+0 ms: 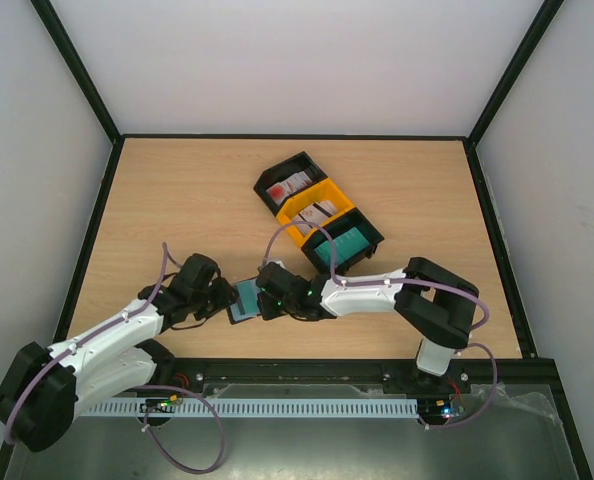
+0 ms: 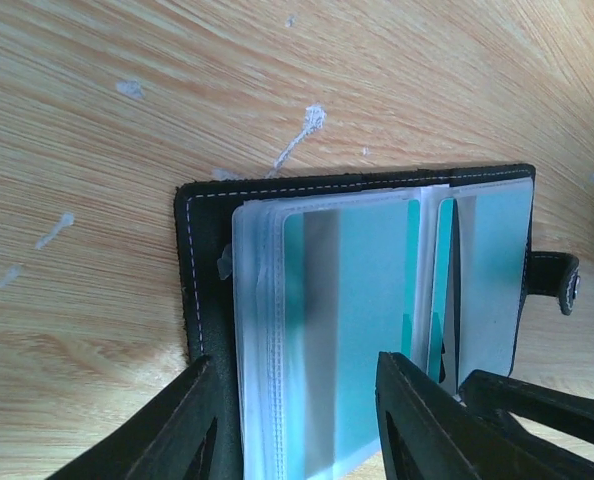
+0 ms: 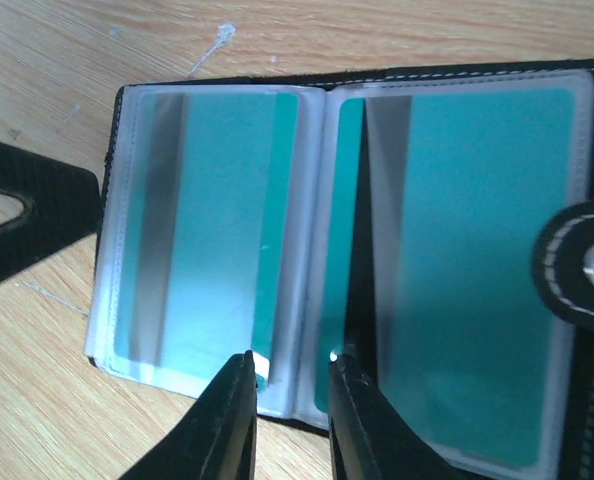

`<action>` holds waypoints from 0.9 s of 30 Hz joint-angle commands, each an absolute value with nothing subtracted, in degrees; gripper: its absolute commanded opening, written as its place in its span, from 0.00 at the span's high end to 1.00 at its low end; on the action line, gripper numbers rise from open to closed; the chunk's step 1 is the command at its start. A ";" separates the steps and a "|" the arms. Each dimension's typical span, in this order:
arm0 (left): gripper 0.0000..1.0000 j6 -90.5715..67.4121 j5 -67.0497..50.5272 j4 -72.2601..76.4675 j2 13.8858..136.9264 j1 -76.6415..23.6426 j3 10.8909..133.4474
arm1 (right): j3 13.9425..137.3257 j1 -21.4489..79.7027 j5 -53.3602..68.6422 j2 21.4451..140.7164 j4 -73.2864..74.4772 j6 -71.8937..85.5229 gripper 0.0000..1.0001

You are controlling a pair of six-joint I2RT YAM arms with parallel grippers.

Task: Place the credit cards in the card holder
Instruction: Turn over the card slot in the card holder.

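The right gripper's [image 3: 292,365] fingers stood close together on the near edge of the card holder's [image 3: 580,268] clear sleeves, beside the fold. Pinching or only touching, I could not tell. The holder lay open on the wooden table [image 1: 177,200], with teal credit cards [image 3: 222,220] in its sleeves. The left gripper [image 2: 295,362], half spread, straddled one page, and its hold was equally unclear. The trays [image 1: 302,199] stood farther back.

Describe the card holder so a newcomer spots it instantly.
On the wooden table, look near the front edge, between the left gripper and right gripper. The card holder lies open there: a black wallet with clear sleeves showing teal cards, unlike the plastic trays farther back.
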State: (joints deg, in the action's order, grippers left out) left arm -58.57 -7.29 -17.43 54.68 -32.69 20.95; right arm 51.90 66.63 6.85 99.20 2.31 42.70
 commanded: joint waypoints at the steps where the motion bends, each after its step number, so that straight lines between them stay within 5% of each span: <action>1: 0.57 -58.81 -8.73 -17.01 53.91 -32.26 19.97 | 54.80 67.24 8.15 101.38 1.90 41.38 0.81; 27: 0.63 -58.07 -13.10 -12.94 54.61 -30.87 18.25 | 56.20 67.15 5.83 107.81 5.57 43.69 0.98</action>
